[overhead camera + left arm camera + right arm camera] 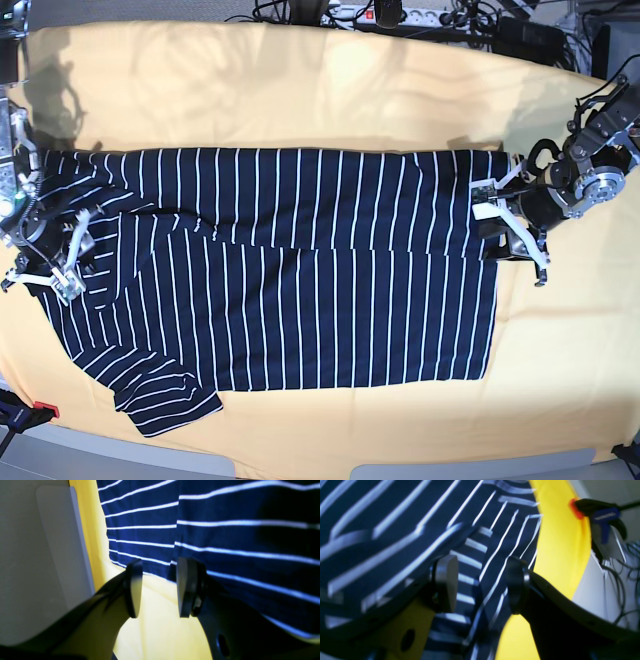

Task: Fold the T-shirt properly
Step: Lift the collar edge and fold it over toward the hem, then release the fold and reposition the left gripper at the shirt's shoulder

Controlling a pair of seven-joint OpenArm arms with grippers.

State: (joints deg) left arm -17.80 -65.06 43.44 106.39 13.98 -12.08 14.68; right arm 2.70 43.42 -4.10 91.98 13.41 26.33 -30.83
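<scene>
dark navy white-striped fabric T-shirt (290,280) spread flat on yellow-orange table cloth (300,90), top part folded down | left gripper (157,590) and right gripper (480,585) both gaping at opposite ends | best pinch both layers together, lift evenly

Robotics lab bench, yellow-orange table cloth (300,90) clamped at the edge, power strip (395,14) and tangled cables (480,22) behind

T-shirt (290,270) flat on table cloth (300,90), between claws.
</scene>
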